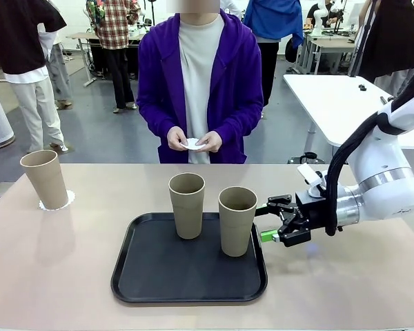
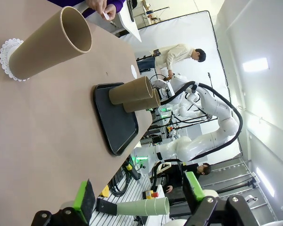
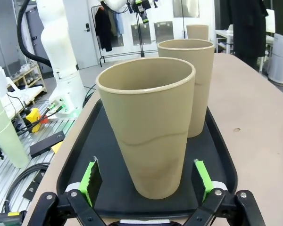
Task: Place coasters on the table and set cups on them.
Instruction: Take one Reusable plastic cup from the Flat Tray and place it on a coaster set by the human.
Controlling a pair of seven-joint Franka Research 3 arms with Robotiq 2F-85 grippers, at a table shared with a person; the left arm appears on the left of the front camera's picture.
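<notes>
Tray (image 1: 159,276) with two cups (image 1: 187,205) (right jaws wide open, facing one; left jaws open too)

Two cups (image 1: 187,205) on the tray (image 1: 159,270); third cup (image 1: 45,179) on coaster (image 1: 70,198), leftward.

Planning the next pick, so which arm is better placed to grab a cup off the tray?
Right. The right tool is open and close beside the right-hand cup on the tray; the left tool is well back from the tray.
</notes>
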